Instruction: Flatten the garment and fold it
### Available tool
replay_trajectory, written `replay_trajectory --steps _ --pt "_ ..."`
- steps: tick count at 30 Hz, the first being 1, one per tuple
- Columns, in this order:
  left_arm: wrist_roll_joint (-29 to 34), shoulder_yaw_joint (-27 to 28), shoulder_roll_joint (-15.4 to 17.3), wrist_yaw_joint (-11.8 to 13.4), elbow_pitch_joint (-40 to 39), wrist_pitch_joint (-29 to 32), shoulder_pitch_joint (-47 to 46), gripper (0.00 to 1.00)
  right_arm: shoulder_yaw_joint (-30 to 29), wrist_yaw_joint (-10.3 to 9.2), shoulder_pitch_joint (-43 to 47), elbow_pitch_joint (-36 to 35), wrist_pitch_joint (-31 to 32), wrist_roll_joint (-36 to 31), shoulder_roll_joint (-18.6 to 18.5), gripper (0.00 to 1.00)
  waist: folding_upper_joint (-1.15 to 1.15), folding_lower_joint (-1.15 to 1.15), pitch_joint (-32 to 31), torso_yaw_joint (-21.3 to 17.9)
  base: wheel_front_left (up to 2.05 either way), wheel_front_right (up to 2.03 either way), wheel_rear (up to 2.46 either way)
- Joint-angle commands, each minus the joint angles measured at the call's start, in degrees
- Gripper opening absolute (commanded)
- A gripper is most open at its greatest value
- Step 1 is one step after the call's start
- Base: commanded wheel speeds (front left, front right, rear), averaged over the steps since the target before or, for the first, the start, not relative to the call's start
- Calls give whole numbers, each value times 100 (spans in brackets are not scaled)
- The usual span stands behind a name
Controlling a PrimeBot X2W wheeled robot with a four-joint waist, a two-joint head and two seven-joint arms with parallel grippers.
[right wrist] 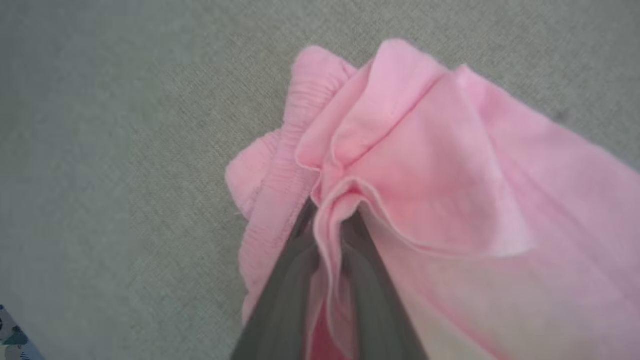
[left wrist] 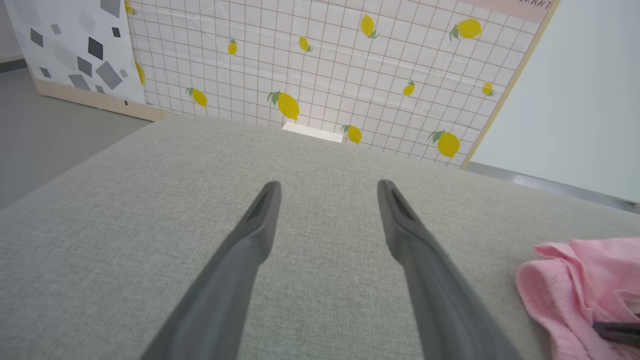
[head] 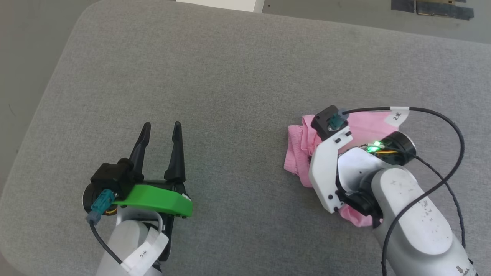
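The garment (head: pixel 297 149) is a crumpled pink bunch on the grey padded surface at the right, partly hidden under my right wrist (head: pixel 330 165). In the right wrist view my right gripper (right wrist: pixel 332 212) is opening around a raised fold of the garment (right wrist: pixel 425 165), with a ribbed elastic hem bunched to the left of the fingers. My left gripper (head: pixel 162 126) rests open and holds nothing at the lower left, well apart from the fabric. In the left wrist view the left gripper (left wrist: pixel 328 185) points over bare surface, and the garment (left wrist: pixel 570 280) lies at the lower right.
The grey padded surface (head: pixel 230 76) has a rounded far-left corner, with floor beyond it. A lemon-patterned panel (left wrist: pixel 325 65) stands past its far edge. A black cable (head: pixel 456 130) loops over my right arm.
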Motion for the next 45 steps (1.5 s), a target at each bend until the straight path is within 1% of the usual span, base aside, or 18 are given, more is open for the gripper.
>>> replay_trajectory --steps 1,4,5,10,15,18,21,24,27,30,33,36,41,45 --pt "-33 0 -15 29 -12 -20 -68 100 75 -8 -87 46 -100 103 35 100 0 0 -20 -16 0 0 0" --pt "-42 19 -15 34 28 -20 -28 100 236 -8 -134 -15 -322 289 -8 100 0 0 -113 -72 0 0 0" --pt "-42 37 -15 23 51 -20 -4 100 283 -8 -139 -158 -525 401 -32 100 0 0 -190 -121 0 0 0" --pt "-15 97 -15 4 74 -20 81 100 112 -8 -50 -714 -1348 658 41 100 0 0 -406 -273 0 0 0" --pt "7 172 -15 -16 80 -20 175 100 -434 -8 264 -1252 -2493 697 158 100 0 0 -618 -449 0 0 0" --pt "18 205 -15 -22 68 -21 226 100 -837 -8 540 -1442 -3133 688 217 100 0 0 -706 -553 0 0 0" --pt "36 256 -15 -31 59 -21 263 100 -1326 -8 864 -1493 -3730 647 287 100 0 0 -778 -675 0 0 0" --pt "47 293 -15 -17 28 -21 293 100 -1796 -8 1185 -1361 -4099 661 357 100 0 0 -841 -785 0 0 0" --pt "54 343 -15 -10 9 -21 318 100 -2168 -8 1427 -1104 -4194 788 411 100 0 0 -877 -876 0 0 0" --pt "61 372 -15 -13 -4 -21 337 100 -2472 -8 1567 -767 -4140 1055 445 100 0 0 -896 -940 0 0 0" --pt "70 367 -15 -5 -30 -21 353 100 -2608 -8 1601 -458 -4011 1389 457 100 0 0 -890 -971 0 0 0" --pt "92 355 -15 10 -68 -21 366 100 -2550 -8 1552 -158 -3855 1478 459 100 0 0 -854 -994 0 0 0" --pt "114 340 -15 8 -90 -21 323 100 -2361 -8 1347 319 -3523 1280 461 100 0 0 -730 -974 0 0 0" --pt "100 298 -15 0 -84 -21 250 100 -2176 -8 1137 729 -3164 1261 461 100 0 0 -616 -906 0 0 0"
